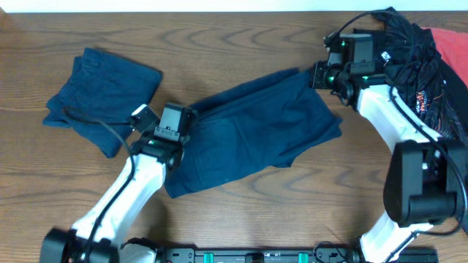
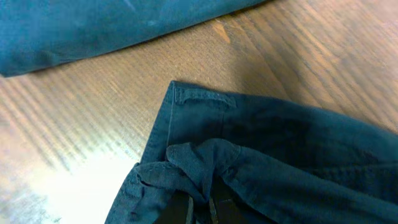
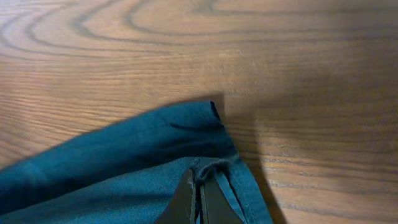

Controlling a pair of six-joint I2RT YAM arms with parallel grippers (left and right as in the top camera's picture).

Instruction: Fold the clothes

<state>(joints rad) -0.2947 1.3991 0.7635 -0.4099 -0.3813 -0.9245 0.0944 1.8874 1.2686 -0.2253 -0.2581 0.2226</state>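
Dark navy shorts (image 1: 256, 124) lie spread across the middle of the table. My left gripper (image 1: 183, 126) is shut on a bunched fold at their left edge, near the waistband; in the left wrist view the cloth (image 2: 261, 149) is gathered between the fingers (image 2: 200, 208). My right gripper (image 1: 320, 75) is shut on the shorts' far right corner; the right wrist view shows the fingers (image 3: 199, 186) pinching the hem (image 3: 155, 143). A second navy pair (image 1: 102, 91) lies folded at the left, also seen at the top of the left wrist view (image 2: 93, 28).
A heap of black clothing (image 1: 409, 44) with a red item (image 1: 453, 44) sits at the back right corner, behind my right arm. The table (image 1: 219, 36) is dark wood.
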